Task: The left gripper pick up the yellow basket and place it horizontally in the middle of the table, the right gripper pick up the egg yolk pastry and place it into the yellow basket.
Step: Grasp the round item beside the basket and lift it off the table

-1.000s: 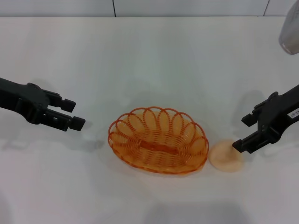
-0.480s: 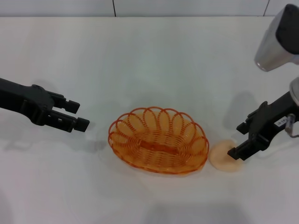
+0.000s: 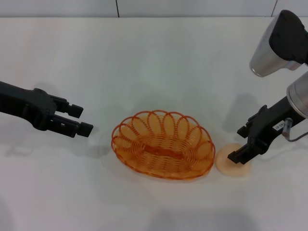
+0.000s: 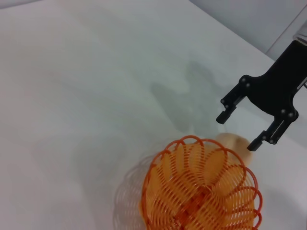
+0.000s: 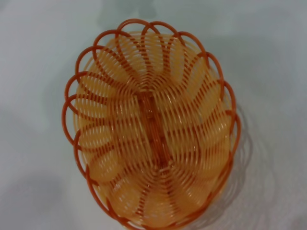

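Observation:
The yellow basket (image 3: pixel 163 144) is an orange wire oval lying lengthwise across the middle of the table (image 3: pixel 154 62), empty; it also shows in the left wrist view (image 4: pixel 201 189) and the right wrist view (image 5: pixel 151 127). The egg yolk pastry (image 3: pixel 230 163) sits on the table just right of the basket, and its edge shows in the left wrist view (image 4: pixel 235 142). My right gripper (image 3: pixel 239 143) is open and hangs right over the pastry; it also shows in the left wrist view (image 4: pixel 237 129). My left gripper (image 3: pixel 82 119) is open and empty, left of the basket and apart from it.
A white wall with tile seams (image 3: pixel 117 8) runs behind the table's far edge. The right arm's silver elbow (image 3: pixel 269 45) stands at the upper right. Bare table lies in front of and behind the basket.
My right gripper has moved left and down over the pastry, and its arm has swung further into view. My left gripper has shifted slightly to the right.

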### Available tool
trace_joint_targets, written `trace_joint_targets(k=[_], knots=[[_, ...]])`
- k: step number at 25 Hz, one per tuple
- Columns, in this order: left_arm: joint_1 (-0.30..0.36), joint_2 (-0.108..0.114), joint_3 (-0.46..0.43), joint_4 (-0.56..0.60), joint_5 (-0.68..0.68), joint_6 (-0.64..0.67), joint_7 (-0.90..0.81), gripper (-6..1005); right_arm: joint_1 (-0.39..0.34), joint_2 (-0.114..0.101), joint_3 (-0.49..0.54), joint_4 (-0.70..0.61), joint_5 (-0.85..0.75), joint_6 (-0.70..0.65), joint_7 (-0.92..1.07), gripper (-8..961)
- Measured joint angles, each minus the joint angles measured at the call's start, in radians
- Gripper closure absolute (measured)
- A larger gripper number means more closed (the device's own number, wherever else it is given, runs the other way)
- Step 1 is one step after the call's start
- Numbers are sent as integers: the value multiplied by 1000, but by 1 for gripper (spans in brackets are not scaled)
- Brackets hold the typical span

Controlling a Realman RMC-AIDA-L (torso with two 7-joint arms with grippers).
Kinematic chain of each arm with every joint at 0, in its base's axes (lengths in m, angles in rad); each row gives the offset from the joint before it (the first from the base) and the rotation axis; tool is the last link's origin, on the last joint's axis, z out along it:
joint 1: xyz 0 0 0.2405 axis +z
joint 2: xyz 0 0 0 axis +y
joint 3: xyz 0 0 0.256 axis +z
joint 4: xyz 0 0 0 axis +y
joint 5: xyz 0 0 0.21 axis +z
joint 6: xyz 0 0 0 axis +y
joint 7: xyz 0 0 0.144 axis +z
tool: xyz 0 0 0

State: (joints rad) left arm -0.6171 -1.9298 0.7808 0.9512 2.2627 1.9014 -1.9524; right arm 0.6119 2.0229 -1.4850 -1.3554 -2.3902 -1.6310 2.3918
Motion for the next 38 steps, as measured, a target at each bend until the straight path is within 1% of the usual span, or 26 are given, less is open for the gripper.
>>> trace_joint_targets(k=[12,18,24,28,34,38], knots=[[2,0,0,0,0,-1,1,213,1,-4,-5,30,-3,13,-3,323],[7,0,0,0,-3,-1,1,213,-2,-2,-6,30,-23,8,-3,321],[12,0,0,0,-7,-1,1,213,0,-1,-13,33,-23,3,-3,474],[13,-1,0,0,-7,-1,1,212,1,-1,-22,36,-26,2,-3,479],[13,-3,0,0,-8,-1,1,213,2,-1,-29,42,-26,-1,-2,550],[13,-3,0,0,-8,-1,1,212,7,-1,-34,45,-24,-9,-2,580]])
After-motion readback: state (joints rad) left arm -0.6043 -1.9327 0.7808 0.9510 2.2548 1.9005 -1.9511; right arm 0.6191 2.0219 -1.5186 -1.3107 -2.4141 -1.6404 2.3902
